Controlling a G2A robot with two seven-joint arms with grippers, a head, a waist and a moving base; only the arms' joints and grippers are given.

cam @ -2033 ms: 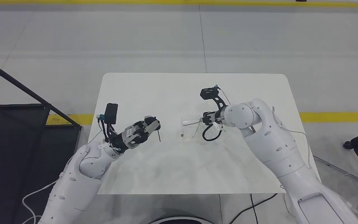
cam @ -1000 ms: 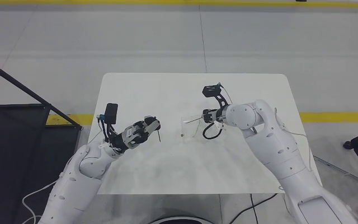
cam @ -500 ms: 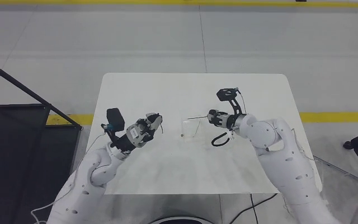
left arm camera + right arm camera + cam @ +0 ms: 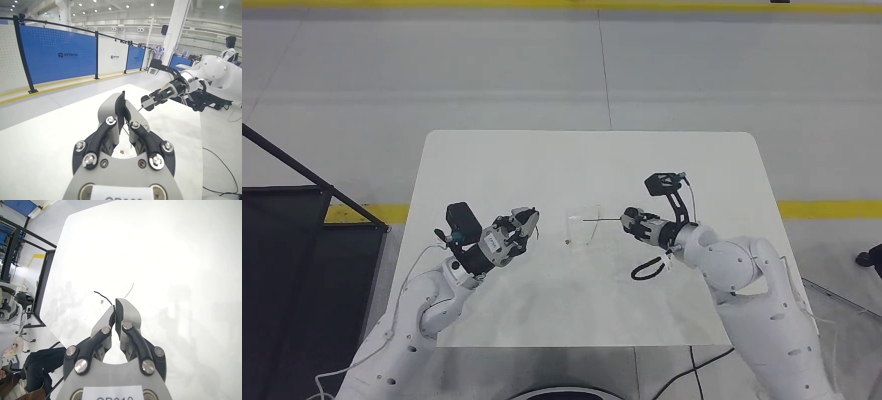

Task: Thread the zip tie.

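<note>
- We see the right gripper [image 4: 115,306] pinched tight on a thin black zip tie [image 4: 103,296].
- The left gripper [image 4: 124,106] is clamped on a short black strand [image 4: 126,132].
- A clear plastic piece [image 4: 587,232] sits between them. We can't tell what's in it.

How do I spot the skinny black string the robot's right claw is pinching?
Find the white table, then the right gripper near its middle. The zip tie is the thin black strand sticking out from its shut fingertips, with only a slight bend; the other strand, in the left gripper, sits tucked between its fingers.
</note>
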